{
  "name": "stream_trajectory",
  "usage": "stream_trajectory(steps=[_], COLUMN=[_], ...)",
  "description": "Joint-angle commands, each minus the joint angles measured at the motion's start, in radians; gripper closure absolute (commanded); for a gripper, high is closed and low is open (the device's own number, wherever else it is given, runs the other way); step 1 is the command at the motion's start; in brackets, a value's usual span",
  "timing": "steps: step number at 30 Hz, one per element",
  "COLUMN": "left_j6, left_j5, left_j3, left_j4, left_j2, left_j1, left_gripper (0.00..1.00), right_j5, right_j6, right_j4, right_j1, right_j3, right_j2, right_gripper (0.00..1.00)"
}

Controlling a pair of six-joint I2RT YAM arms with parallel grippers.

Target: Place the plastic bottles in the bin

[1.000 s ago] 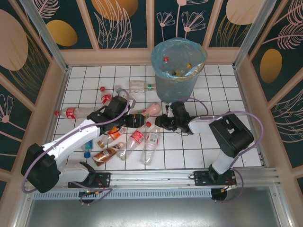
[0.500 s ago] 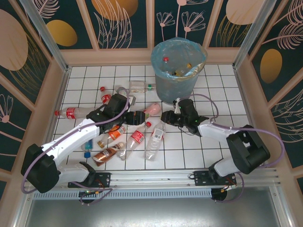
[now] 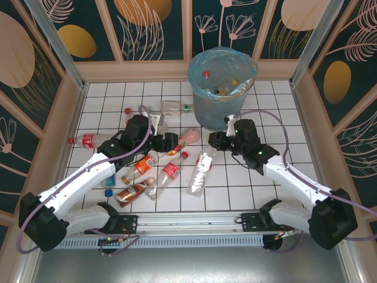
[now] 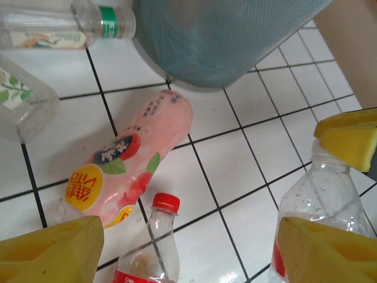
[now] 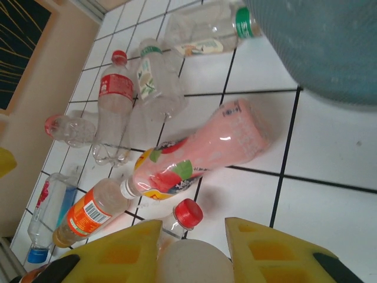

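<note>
Right wrist view: right gripper [image 5: 191, 244] pinches a bottle [image 3: 199, 172] by its top; this small hold may slip on the way to the bin [image 3: 221, 106]; the left gripper [image 4: 188, 247] is spread.

On the pink bottle [image 4: 141, 147] a yellow disc with large Chinese characters and a dark patch of white script are seen — neither can be read surely — and white lettering on the red label of the red-capped bottle [image 4: 150, 250] is cut off.

Abt 11 plastic bottles [image 3: 189, 137] lying outside, abt 3 more visible inside the 1 bin [image 3: 215, 112].
</note>
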Motion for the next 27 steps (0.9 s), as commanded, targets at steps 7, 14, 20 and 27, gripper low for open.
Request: stream_trajectory(steps=[7, 14, 20, 27], left_j6=[0.065, 0.089, 0.123, 0.160], left_j5=[-0.089, -0.150, -0.174, -0.156], left_j3=[0.031, 0.119, 0.170, 0.315], left_j4=[0.026, 0.040, 0.111, 0.165], left_j2=[-0.107, -0.161, -0.196, -0.118], left_j1=[-0.003, -0.004, -0.003, -0.003], left_gripper=[0.22, 0.22, 0.21, 0.21], right_j5=[0.038, 0.071, 0.069, 0.080], right_j6=[-0.149, -0.223, -0.250, -0.290], right_j4=[-0.159, -0.255, -0.293, -0.293], right_j1=[-0.007, -0.007, -0.007, -0.008], right_j3=[0.157, 0.338, 0.504, 0.744], right_j2=[-0.097, -0.112, -0.101, -0.032], right_gripper=[0.95, 1.00, 1.00, 1.00])
